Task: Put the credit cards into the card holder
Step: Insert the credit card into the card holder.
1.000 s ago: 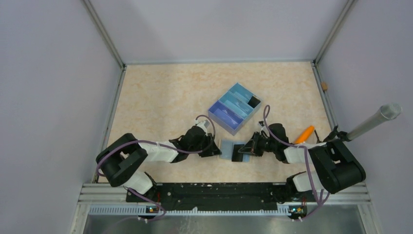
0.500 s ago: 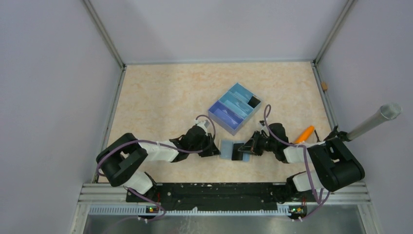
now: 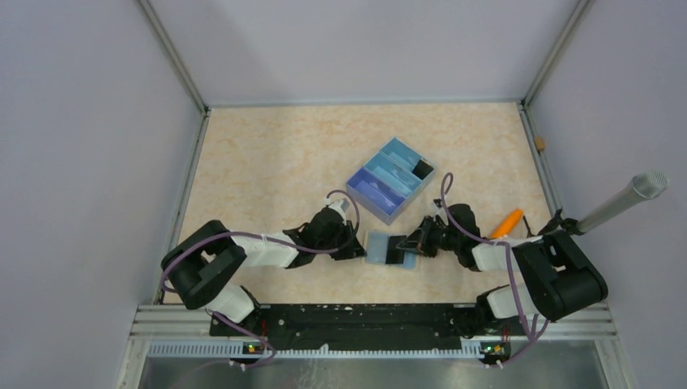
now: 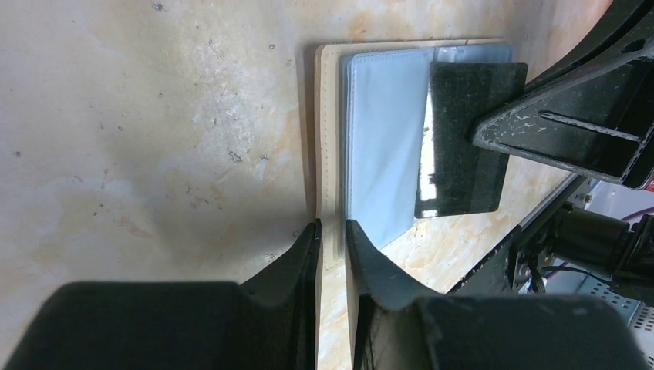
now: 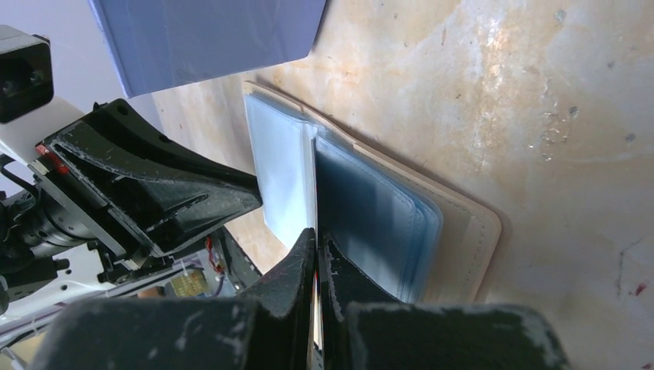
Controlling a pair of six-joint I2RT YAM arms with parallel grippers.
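The credit card [image 4: 465, 135], clamped in the right fingers [image 5: 297, 270], is aimed leftward at the card holder [image 4: 383, 150], whose edge is straddled by slightly parted left fingers [image 4: 305, 254].

The left claw [image 4: 330, 229] sits low, fingers [image 4: 297, 262] narrowly parted, facing the right claw [image 5: 317, 236] (pinched fully shut).

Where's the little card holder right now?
In the overhead view the card holder lies open on the table, between the left hand and right hand, just below the blue tray.
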